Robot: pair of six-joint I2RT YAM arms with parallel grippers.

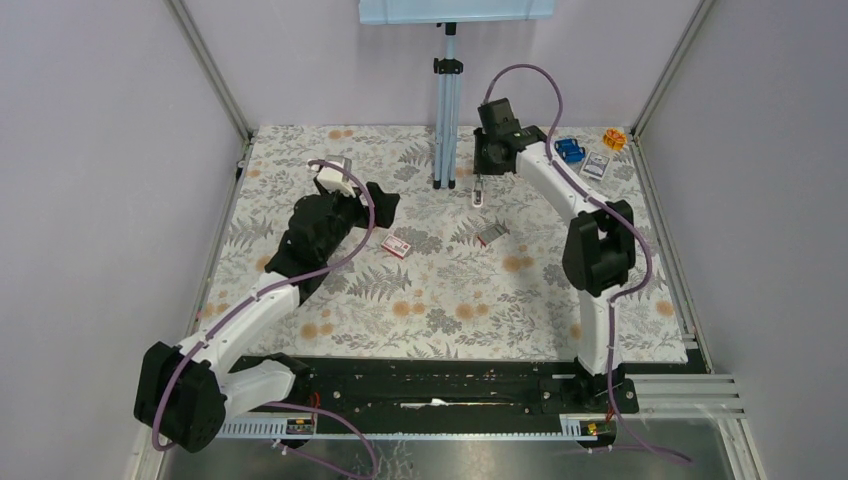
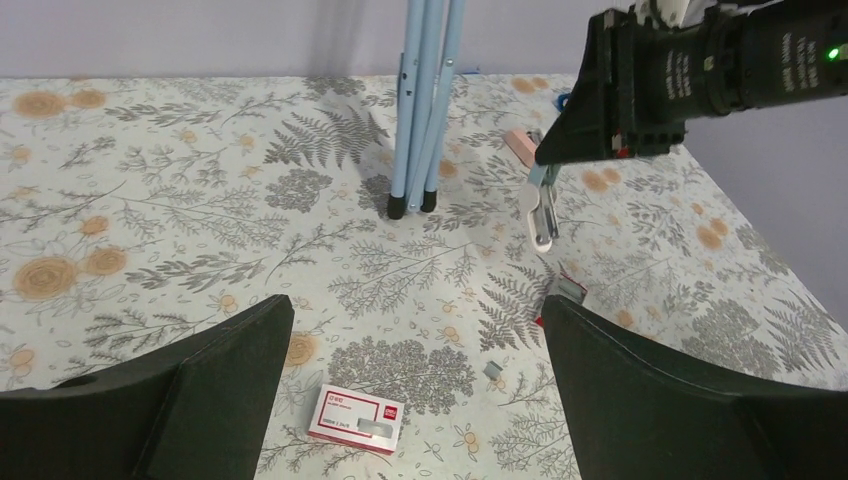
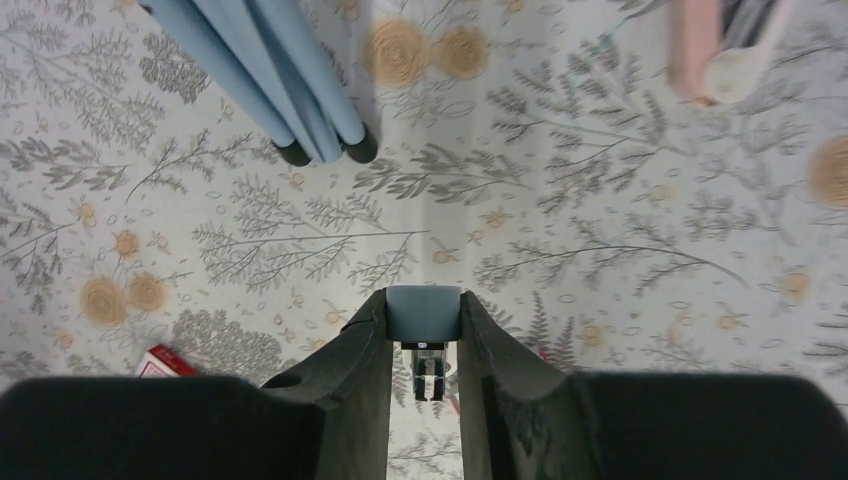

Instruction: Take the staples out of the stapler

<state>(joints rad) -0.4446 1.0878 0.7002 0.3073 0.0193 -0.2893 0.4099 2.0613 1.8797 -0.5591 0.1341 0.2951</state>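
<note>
My right gripper (image 1: 488, 158) is shut on a small grey-blue stapler (image 3: 424, 312) and holds it above the mat at the back, beside the tripod. In the left wrist view the stapler (image 2: 543, 205) hangs open below the right gripper (image 2: 560, 150), its white end pointing down. A tiny silvery strip of staples (image 2: 494, 370) lies loose on the mat, seen between my left fingers. My left gripper (image 2: 415, 305) is open and empty, well above the mat left of centre (image 1: 378, 205).
A red-and-white box (image 2: 357, 418) lies near the left gripper (image 1: 397, 244). A grey box (image 1: 491, 234) lies mid-mat. Blue tripod legs (image 1: 445, 150) stand at the back. A pink object (image 2: 520, 145) lies by the tripod. A blue object (image 1: 570, 150), an orange one (image 1: 614, 138) and a box (image 1: 596, 167) sit far right.
</note>
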